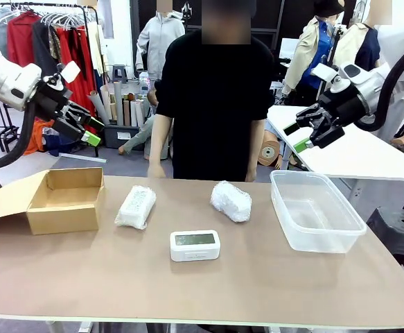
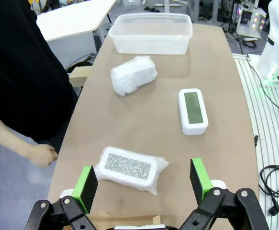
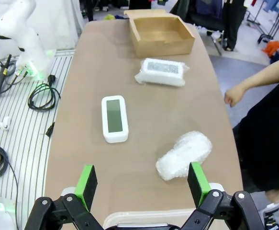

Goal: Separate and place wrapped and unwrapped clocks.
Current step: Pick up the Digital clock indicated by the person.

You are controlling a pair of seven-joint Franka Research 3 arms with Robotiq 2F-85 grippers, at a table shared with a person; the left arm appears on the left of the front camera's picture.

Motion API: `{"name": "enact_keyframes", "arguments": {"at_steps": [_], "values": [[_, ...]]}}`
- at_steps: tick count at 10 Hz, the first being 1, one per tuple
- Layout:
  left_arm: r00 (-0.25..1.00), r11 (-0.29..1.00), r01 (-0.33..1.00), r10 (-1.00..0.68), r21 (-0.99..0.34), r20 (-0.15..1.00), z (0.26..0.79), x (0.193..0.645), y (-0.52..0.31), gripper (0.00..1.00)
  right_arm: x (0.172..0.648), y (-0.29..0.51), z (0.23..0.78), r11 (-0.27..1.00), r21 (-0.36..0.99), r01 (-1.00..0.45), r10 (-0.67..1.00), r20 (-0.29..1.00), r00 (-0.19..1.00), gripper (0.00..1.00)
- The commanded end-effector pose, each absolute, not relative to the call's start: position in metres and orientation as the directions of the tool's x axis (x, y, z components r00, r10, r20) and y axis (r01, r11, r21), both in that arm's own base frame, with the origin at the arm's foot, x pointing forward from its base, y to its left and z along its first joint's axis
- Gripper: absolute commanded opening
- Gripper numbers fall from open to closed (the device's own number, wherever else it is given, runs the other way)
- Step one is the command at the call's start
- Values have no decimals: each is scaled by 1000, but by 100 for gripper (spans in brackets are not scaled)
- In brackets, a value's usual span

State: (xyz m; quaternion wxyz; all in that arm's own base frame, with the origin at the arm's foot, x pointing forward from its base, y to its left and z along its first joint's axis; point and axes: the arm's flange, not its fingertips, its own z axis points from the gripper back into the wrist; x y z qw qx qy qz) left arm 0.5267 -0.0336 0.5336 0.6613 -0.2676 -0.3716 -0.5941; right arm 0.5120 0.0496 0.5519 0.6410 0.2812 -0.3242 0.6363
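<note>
**Q:** Which step is this moment showing?

**A:** The opening one, by the look of it: sorting is not yet under way. Nothing is sitting in the cardboard box [image 1: 63, 216] at the left edge of the surface [image 1: 257, 288], nor in the clear plastic tub [image 1: 321, 243] at the right edge. The left pincer [image 1: 91, 132] is hanging above the box and the right pincer [image 1: 297, 137] above the tub. Each is gaping wide and gripping nothing.

**Q:** Where are the items lying?

**A:** The flat bundle [image 1: 136, 207] is lying just right of the box. The rounder bundle [image 1: 231, 201] is lying nearer the far edge, left of the tub and well apart from the first. The bare clock [image 1: 195, 245] is resting between them, nearer the robot's edge, touching neither. A person is standing at the far edge, touching none of the things.

**Q:** What is the next move calling for?

**A:** Probably one arm coming down over its nearest item, with the jaws straddling the narrower side. The bubble wrap is likely yielding under the pads, so the squeeze wants centring. Which container is taking which kind cannot be told from here.
</note>
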Motion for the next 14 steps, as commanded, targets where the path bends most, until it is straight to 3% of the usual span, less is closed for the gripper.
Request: {"name": "enact_keyframes", "arguments": {"at_steps": [1, 14], "values": [[18, 153, 984, -586, 88, 810, 534, 527, -32, 100, 512, 51, 552, 30, -53, -998, 633, 774, -22, 100], [18, 153, 984, -586, 88, 810, 534, 527, -32, 100, 512, 51, 552, 30, -53, -998, 633, 774, -22, 100]]}}
